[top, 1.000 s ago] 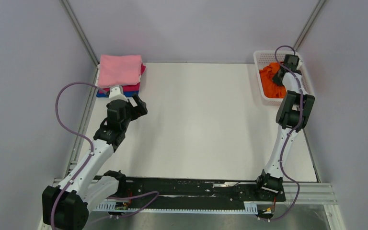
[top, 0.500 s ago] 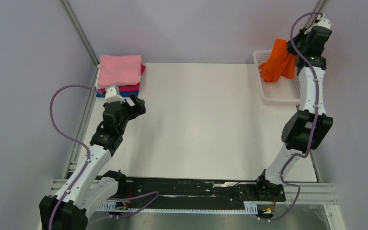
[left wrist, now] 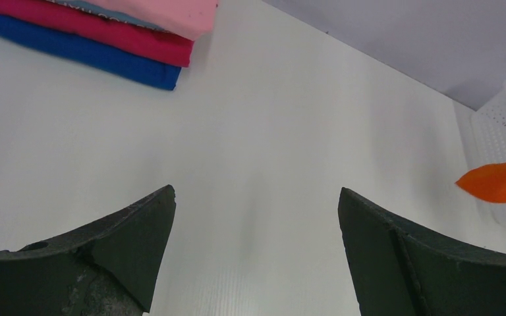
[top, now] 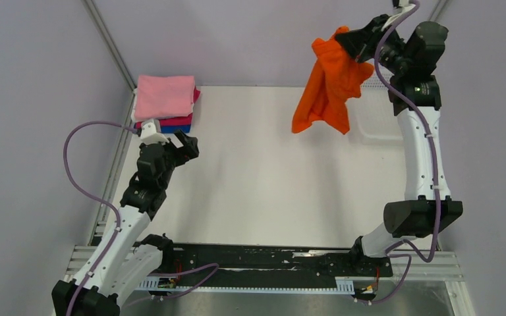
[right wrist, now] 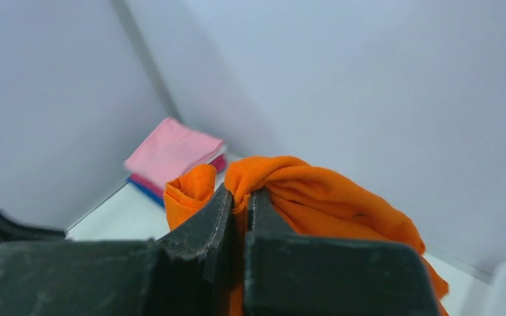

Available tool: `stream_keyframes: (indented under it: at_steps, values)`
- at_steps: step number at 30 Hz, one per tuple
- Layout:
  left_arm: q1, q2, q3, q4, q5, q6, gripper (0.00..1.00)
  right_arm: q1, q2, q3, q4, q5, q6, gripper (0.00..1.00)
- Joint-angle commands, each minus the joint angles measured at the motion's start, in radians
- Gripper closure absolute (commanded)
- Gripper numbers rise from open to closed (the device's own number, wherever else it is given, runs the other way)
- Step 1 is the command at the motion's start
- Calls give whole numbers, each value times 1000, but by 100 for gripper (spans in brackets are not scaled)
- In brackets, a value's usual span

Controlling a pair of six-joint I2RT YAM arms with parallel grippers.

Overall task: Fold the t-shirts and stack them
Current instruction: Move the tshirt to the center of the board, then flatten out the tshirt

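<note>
Top view, right gripper (top: 344, 38): raised high over the far right of the table (top: 270, 191), pressed together on a bunched fold of the orange tee (top: 329, 82).
Top view, orange tee: hangs free in the air, crumpled, clear of the surface; its lower hem is left of the basket (top: 377, 122).
Top view, left gripper (top: 188, 141): hovers well above the table, just in front of the folded stack (top: 165, 99) in the far left corner, holding nothing.
Top view, step in hand: judged to be the transfer of the orange tee from basket to table, ahead of any folding.
Top view, next move: calls for lowering the tee onto the open middle of the table and spreading it flat; the free left gripper is well placed to take a second edge.
Left wrist view, fingers (left wrist: 128, 247): spread wide apart, nothing between them.
Left wrist view, stack: pink tee on whitish-grey tee on magenta tee (left wrist: 105, 33) on blue tee (left wrist: 92, 58), edges roughly aligned; one orange corner shows at far right.
Right wrist view, grip: jaws nearly closed, orange cloth pinched in the narrow gap and spilling to both sides.
Surface: white, matt, flat table.
Room: plain pale grey walls (top: 250, 33) on three sides, with metal corner posts (top: 109, 43).
</note>
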Motion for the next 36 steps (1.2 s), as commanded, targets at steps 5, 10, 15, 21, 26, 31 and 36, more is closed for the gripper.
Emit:
stream_keyframes:
  at_steps: [5,10,15,21,26,31,36]
  values:
    - [6,-52,9,-66,-39,-34,0,160,-162,-253,10,-177,-18,100]
    - [6,-33,-2,-98,-43,-57,0,160,-338,-714,-2,102,25,83]
    - [6,36,-4,-103,29,-88,0,112,-413,-1013,-19,491,138,3]
    - [2,245,4,-78,295,-85,0,104,-476,-1100,-43,583,225,0]
    - [-116,381,28,-196,283,-40,0,104,-472,-1126,-85,593,216,0]
    - [-252,462,14,-301,239,-58,1,104,-460,-1158,-176,701,299,0]
    - [-310,491,-41,-309,255,-67,11,104,-494,-1246,-221,800,356,1]
